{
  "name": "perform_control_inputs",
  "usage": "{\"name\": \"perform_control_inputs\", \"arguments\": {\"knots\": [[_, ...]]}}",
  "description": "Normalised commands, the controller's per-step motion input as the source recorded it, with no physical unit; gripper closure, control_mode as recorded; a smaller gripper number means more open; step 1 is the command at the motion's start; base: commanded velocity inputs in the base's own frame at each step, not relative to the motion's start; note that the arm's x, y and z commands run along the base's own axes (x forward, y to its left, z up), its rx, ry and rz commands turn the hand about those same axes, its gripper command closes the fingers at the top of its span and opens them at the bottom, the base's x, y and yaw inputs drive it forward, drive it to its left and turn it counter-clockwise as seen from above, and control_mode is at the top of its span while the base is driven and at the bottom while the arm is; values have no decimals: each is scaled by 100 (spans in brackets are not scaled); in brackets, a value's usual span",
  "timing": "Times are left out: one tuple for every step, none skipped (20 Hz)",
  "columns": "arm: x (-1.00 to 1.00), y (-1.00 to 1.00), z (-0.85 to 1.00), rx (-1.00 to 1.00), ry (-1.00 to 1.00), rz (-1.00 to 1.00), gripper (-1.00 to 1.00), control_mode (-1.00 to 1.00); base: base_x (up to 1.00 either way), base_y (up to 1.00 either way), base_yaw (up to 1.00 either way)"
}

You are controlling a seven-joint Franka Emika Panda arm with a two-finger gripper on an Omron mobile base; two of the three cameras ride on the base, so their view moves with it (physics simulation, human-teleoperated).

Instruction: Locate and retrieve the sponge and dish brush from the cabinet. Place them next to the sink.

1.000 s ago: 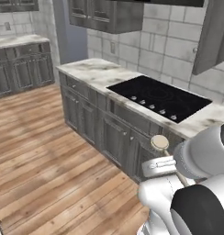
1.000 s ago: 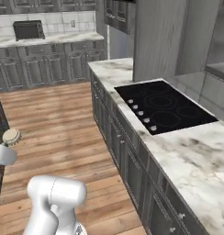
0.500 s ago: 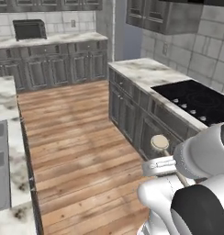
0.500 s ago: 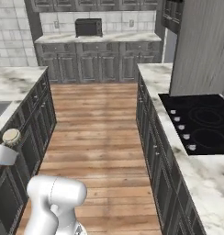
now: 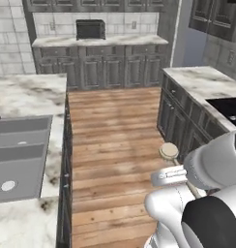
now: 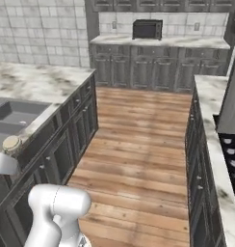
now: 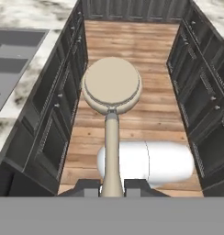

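I've got the dish brush (image 7: 112,87) pinched by its handle in the gripper (image 7: 112,186), fingers pressed onto the stick, round head out at 12 o'clock over the wood floor (image 7: 132,50). The sink (image 7: 15,59) sits at 10 o'clock in the marble counter (image 5: 28,97). Looks like the carry step. Next I'd swing toward 10 o'clock and lower onto bare marble beside the basin, not into it.

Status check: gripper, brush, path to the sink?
Gripper shut on dish brush. Sink ahead to the left. Nothing blocking over the wood floor.
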Motion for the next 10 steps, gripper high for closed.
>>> {"name": "perform_control_inputs", "arguments": {"knots": [[0, 0, 0, 0, 0, 0, 100, 100, 53, -2, 42], [0, 0, 0, 0, 0, 0, 100, 100, 53, -3, 41], [0, 0, 0, 0, 0, 0, 100, 100, 53, -3, 41], [0, 0, 0, 0, 0, 0, 100, 100, 53, -4, 41], [0, 0, 0, 0, 0, 0, 100, 100, 53, -4, 42], [0, 0, 0, 0, 0, 0, 100, 100, 52, -4, 42], [0, 0, 0, 0, 0, 0, 100, 100, 51, -4, 43], [0, 0, 0, 0, 0, 0, 100, 100, 50, -4, 43], [0, 0, 0, 0, 0, 0, 100, 100, 50, -4, 43], [0, 0, 0, 0, 0, 0, 100, 100, 50, -4, 43]]}}
